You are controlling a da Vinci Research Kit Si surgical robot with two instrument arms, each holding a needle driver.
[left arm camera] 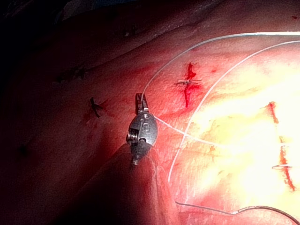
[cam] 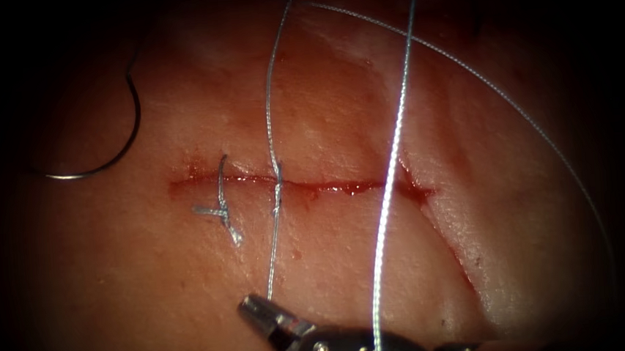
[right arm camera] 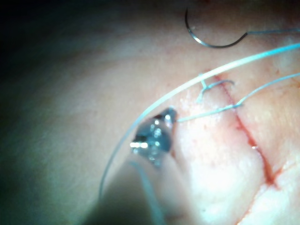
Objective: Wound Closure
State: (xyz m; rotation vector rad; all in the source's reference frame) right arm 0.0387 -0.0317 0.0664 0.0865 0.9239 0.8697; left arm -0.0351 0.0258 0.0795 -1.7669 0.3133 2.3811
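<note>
Steel right pincer (cam: 252, 305), at 6 o'clock, is closed on the thread (cam: 275, 237) below the cut (cam: 343, 187). Needle (cam: 115, 138) lies free on the tissue (cam: 322, 109) at 10 o'clock.

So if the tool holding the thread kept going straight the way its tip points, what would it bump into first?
Probably the bare tissue just ahead of the right tool, whose jaws hold the thread. Further along lies the knotted stitch, though depth is unclear.

Endoscope above and in front of the cut (cam: 298, 186), wrist views close along shafts, sharing it
</note>
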